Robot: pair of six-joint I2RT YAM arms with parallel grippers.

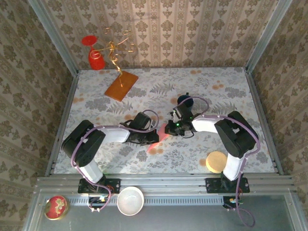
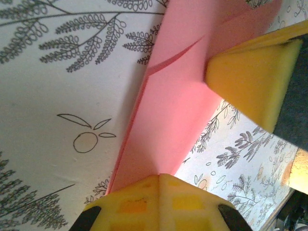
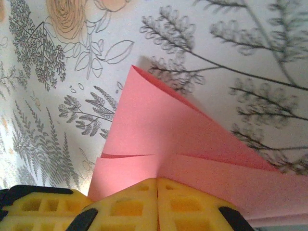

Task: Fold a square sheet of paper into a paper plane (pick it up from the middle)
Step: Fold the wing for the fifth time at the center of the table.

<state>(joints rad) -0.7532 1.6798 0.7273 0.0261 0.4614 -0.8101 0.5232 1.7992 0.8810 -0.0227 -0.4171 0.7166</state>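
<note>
1. Left wrist view: the sheet of paper runs off the top of the frame. Its near end disappears into the left claw, whose yellow pads are pinched tight on it.
2. Right wrist view: the right claw is shut and pressed against the top of the paper, and the paper gets cut off at the right side.
3. From above, it's mostly hidden. Just a sliver of pink peeks out between the two claws, about mid-bench.
4. Honestly can't tell if the paper touches the bench or hangs just over it.
5. Looks-wise: pink-red and loosely folded into overlapping layers. One soft curled fold comes to a point, and one flap edge gapes open a crack.
</note>
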